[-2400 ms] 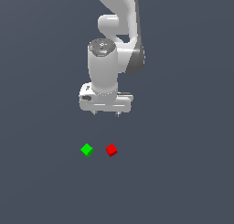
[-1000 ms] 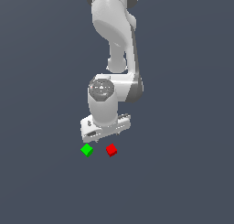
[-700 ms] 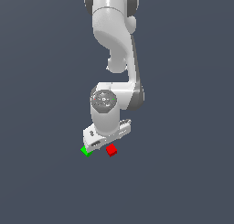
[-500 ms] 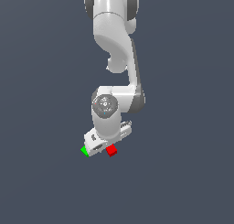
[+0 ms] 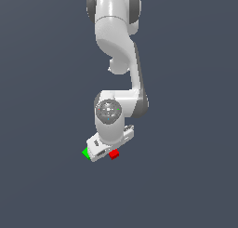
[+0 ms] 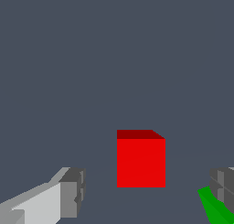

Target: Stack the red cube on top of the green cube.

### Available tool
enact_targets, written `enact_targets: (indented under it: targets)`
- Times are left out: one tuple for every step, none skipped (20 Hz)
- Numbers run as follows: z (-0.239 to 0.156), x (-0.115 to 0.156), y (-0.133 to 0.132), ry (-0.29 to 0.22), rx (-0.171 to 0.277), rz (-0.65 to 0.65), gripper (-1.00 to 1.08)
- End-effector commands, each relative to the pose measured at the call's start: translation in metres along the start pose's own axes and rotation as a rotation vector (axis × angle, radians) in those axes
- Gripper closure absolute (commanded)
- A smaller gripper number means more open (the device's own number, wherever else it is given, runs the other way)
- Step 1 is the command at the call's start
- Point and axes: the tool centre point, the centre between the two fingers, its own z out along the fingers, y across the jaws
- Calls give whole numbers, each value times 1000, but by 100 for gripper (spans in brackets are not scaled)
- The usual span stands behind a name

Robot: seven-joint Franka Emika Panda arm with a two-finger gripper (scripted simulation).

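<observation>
The red cube point(image 5: 114, 154) rests on the grey floor, partly covered by the white gripper point(image 5: 102, 153) in the exterior view. The green cube point(image 5: 85, 152) peeks out on the hand's other side, toward the exterior view's left. In the wrist view the red cube point(image 6: 140, 160) stands between the two grey fingertips point(image 6: 73, 191), with a gap on each side. The gripper point(image 6: 148, 191) is open and touches nothing that I can see. A corner of the green cube point(image 6: 215, 205) shows right beside the other fingertip; contact there cannot be told.
A plain dark grey floor point(image 5: 186, 185) surrounds the cubes. The arm's white links point(image 5: 116, 45) rise straight above the hand. No other objects are in view.
The arm has lowered its hand from well above the cubes down to their level. The hand now covers part of both cubes. The cubes have stayed in place.
</observation>
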Motion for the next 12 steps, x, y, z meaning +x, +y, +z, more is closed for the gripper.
enact_targets:
  targets:
    - [0, 0, 0, 0, 0, 0, -92]
    - [2, 0, 0, 0, 0, 0, -92]
    - [4, 0, 0, 0, 0, 0, -92]
    - [6, 0, 0, 0, 0, 0, -92]
    - [10, 0, 0, 0, 0, 0, -92]
    - [14, 0, 0, 0, 0, 0, -92]
    - [19, 0, 0, 0, 0, 0, -92]
    - [25, -1, 0, 0, 0, 0, -92]
    - [31, -1, 0, 0, 0, 0, -92]
    - [37, -1, -1, 0, 0, 0, -92]
    - [41, -1, -1, 0, 0, 0, -92]
    - [45, -1, -1, 0, 0, 0, -92]
